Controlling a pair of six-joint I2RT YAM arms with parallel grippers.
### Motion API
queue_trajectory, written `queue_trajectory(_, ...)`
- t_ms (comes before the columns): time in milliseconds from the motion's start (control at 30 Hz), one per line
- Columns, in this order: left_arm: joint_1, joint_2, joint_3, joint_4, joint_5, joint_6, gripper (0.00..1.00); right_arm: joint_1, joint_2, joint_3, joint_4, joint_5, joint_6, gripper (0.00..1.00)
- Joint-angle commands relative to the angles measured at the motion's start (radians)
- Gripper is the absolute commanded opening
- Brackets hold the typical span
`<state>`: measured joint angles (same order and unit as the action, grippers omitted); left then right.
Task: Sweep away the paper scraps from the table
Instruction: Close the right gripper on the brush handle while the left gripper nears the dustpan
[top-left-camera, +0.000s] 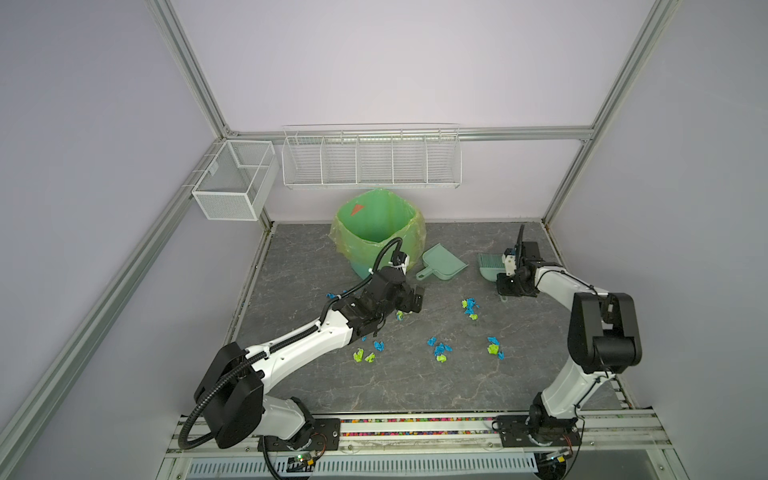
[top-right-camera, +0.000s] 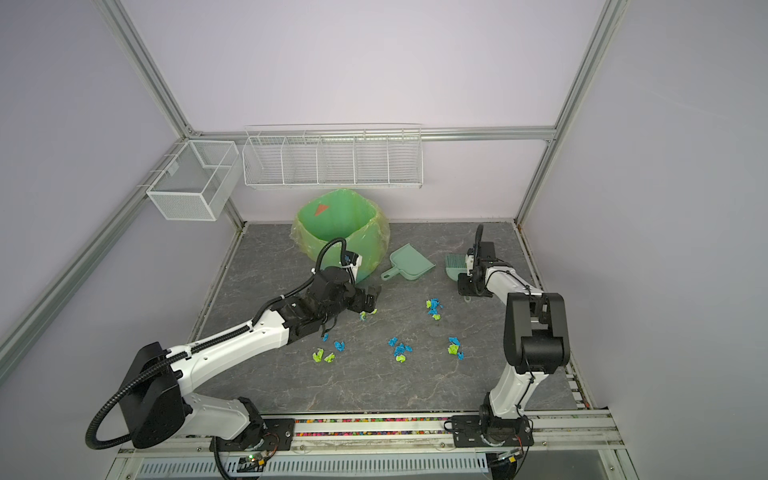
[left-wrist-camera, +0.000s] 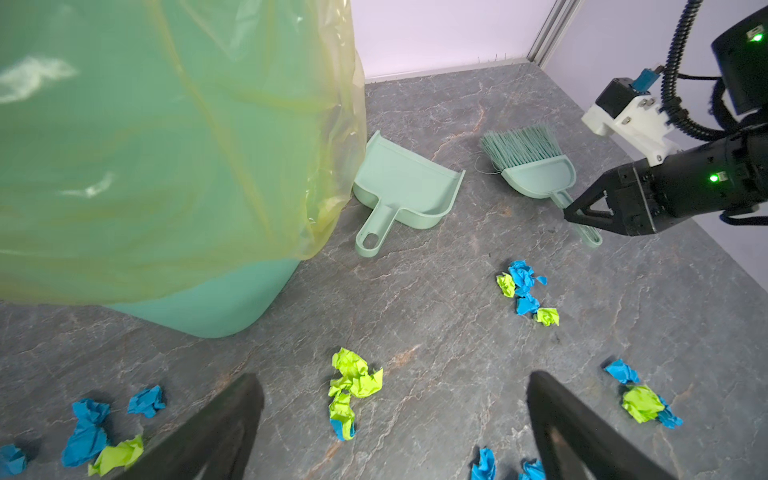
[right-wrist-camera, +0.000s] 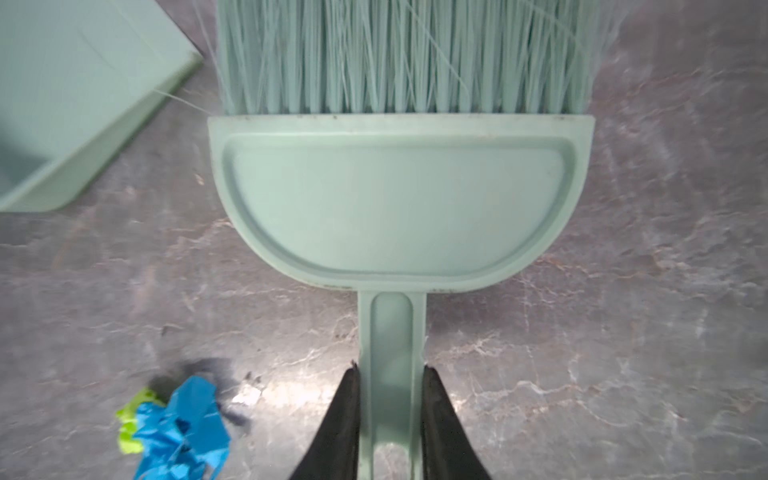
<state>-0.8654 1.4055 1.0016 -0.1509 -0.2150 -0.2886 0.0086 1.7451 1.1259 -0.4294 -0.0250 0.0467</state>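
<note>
Several blue and lime-green paper scraps (top-left-camera: 470, 308) lie in small clusters on the dark veined table (top-left-camera: 415, 386); others (left-wrist-camera: 353, 382) sit just beyond my left fingers. My left gripper (top-left-camera: 419, 298) hovers open over the table near the bin, with nothing between its fingers (left-wrist-camera: 232, 424). My right gripper (right-wrist-camera: 392, 370) is at the back right, shut on the handle of the mint-green brush (right-wrist-camera: 390, 199), which lies flat on the table with its bristles pointing away. A matching dustpan (top-left-camera: 444, 262) lies empty left of the brush (top-left-camera: 490, 268).
A mint bin with a green plastic liner (top-left-camera: 376, 224) stands at the back, close to the left wrist. A white wire rack (top-left-camera: 372, 158) hangs on the back wall and a mesh basket (top-left-camera: 235, 185) on the left wall. Aluminium rails (top-left-camera: 415, 428) edge the table.
</note>
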Motion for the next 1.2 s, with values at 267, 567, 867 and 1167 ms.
queue_trajectory(267, -0.006, 0.083, 0.154, -0.091, 0.071, -0.068, 0.99, 0.005, -0.175, -0.077, 0.024, -0.079, 0.068, 0.17)
queue_trajectory(567, -0.005, 0.166, 0.284, -0.109, 0.213, -0.135, 0.99, 0.029, -0.333, -0.149, 0.026, -0.142, 0.109, 0.16)
queue_trajectory(867, -0.005, 0.282, 0.384, -0.077, 0.343, -0.170, 0.98, 0.095, -0.485, -0.184, -0.001, -0.134, 0.132, 0.17)
queue_trajectory(1167, -0.006, 0.354, 0.464, -0.013, 0.445, -0.227, 0.92, 0.114, -0.587, -0.221, -0.005, -0.154, 0.139, 0.17)
